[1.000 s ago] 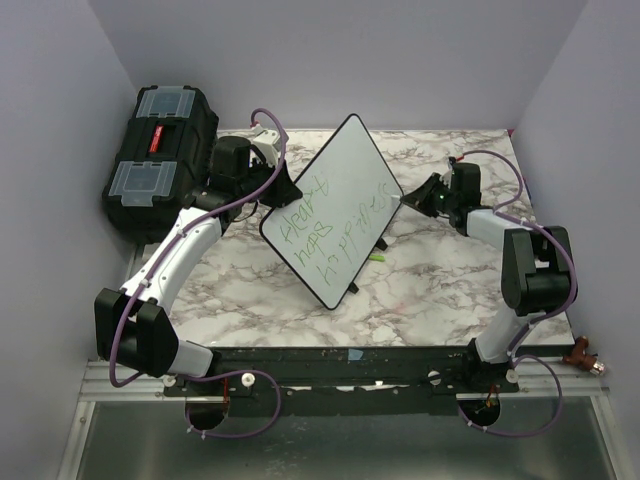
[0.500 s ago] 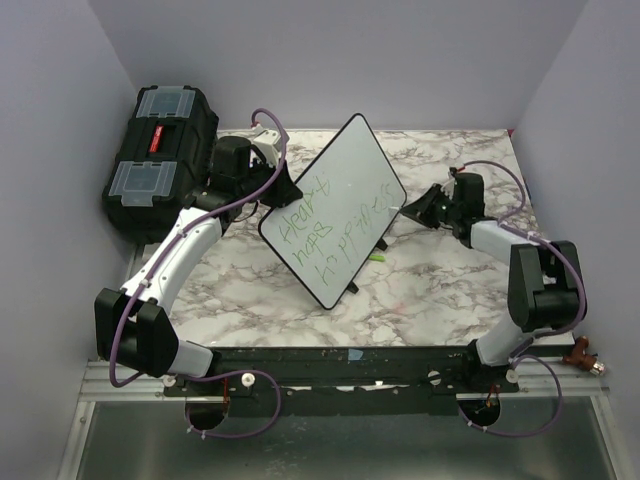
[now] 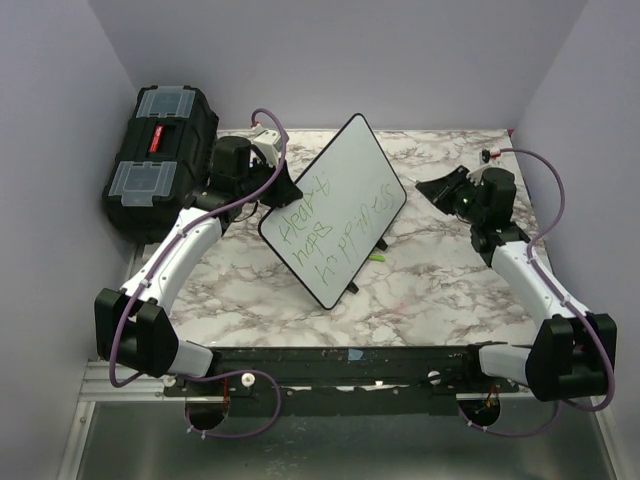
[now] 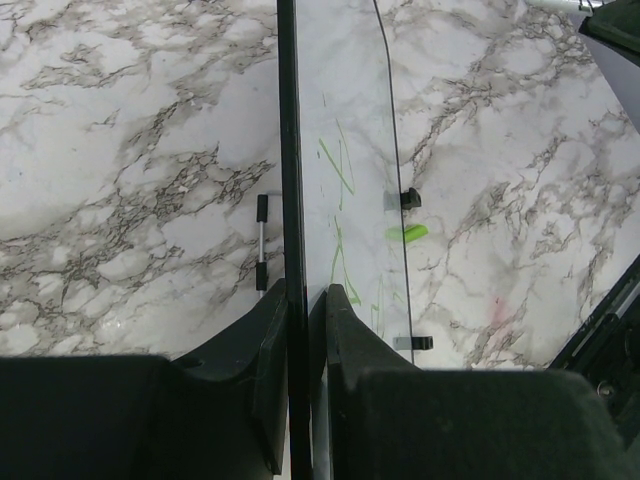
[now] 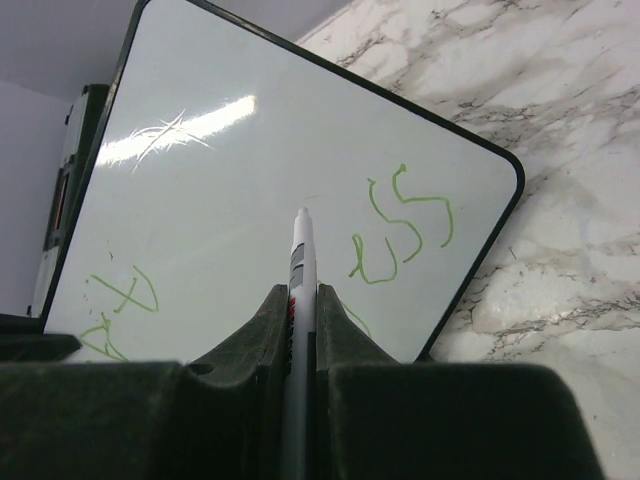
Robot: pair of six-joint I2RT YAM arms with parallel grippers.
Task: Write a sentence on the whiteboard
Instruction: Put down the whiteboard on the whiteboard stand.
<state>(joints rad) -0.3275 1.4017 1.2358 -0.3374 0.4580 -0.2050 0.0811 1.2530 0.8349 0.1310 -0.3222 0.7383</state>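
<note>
On the worktop (image 3: 440,290), a little left of centre: the whiteboard (image 3: 340,180) stands on its lower edge, tilted back and turned cornerwise to the arms, with its writing side facing front and right. The sentence (image 3: 335,228) is in green marker, three slanting lines across the lower half; the upper part is blank. The letters are loose and hard to read from above.

Left pincer (image 4: 306,300) is clamped on the board's far-left edge, one finger on each face, the black rim running straight up between them. Right pincer (image 5: 300,295) is closed tight on a white-barrelled pen (image 5: 300,240), tip aimed at the board's face. From above, that pincer hangs off the board's right corner, near it but apart.

A small green piece (image 3: 376,257) lies on the marble just beside the board's lower edge. A black toolbox (image 3: 160,150) sits at the far left corner, beside the left arm.
</note>
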